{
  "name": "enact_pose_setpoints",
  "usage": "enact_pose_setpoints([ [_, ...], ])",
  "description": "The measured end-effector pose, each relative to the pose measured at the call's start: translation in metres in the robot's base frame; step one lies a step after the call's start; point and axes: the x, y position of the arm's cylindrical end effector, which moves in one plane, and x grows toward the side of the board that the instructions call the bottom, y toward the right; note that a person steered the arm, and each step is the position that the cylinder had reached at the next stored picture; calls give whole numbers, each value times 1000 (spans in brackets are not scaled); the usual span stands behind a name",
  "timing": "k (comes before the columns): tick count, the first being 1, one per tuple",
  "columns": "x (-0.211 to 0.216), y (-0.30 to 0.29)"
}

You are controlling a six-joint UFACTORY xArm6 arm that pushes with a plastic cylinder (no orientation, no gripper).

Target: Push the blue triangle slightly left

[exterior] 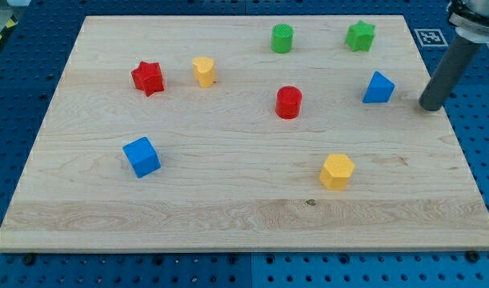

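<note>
So the counter [228, 208] is a pale wood board with eight blocks spread out. No jaws on this tool, just a rod, so nothing opens, closes or grips. My tip [429, 105] sits near the right edge, just right of the blue triangle [378, 88] with a small gap and slightly nearer than it. The triangle's at far right, with the green star [360, 35] beyond it and the red cylinder [289, 102] well off to its left. Since the tip is a bit off the triangle's centre, I reckon a straight left push could spin it or send it off at an angle. Push too long and it heads for the cylinder.
</note>
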Motion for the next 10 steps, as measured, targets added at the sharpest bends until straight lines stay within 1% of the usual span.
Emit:
enact_pose_setpoints([
  [4, 0, -18],
  [7, -14, -38],
  [10, -14, -44],
])
